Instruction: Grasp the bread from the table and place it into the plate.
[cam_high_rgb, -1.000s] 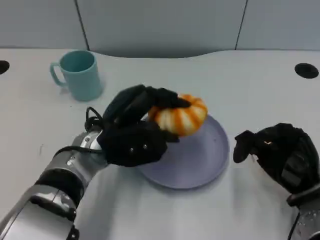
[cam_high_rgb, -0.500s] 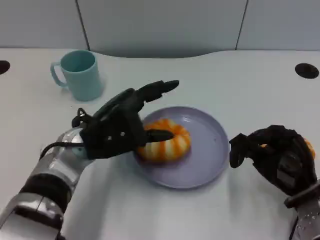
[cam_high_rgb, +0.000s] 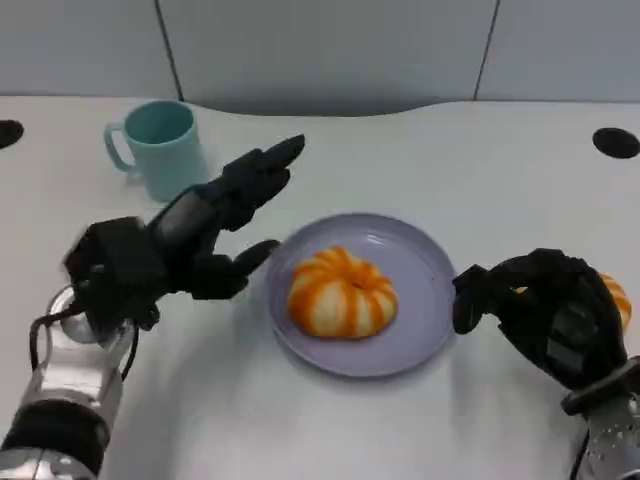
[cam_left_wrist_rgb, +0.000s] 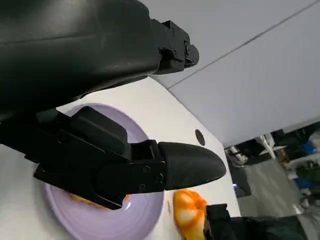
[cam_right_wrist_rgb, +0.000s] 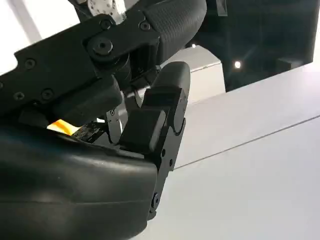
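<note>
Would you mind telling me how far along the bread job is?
Done: one bread lies in the plate, and the left hand is open beside it. In hand: the right hand is curled over a second orange bread on the table. Left: plating that one.

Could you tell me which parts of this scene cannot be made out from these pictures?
- Second bread: head view, mostly hidden behind the right robot hand; whether it is gripped is unclear.
- Bread on the plate: left wrist view, nearly all covered by the left robot hand.
- Mug: head view, contents not visible.
</note>
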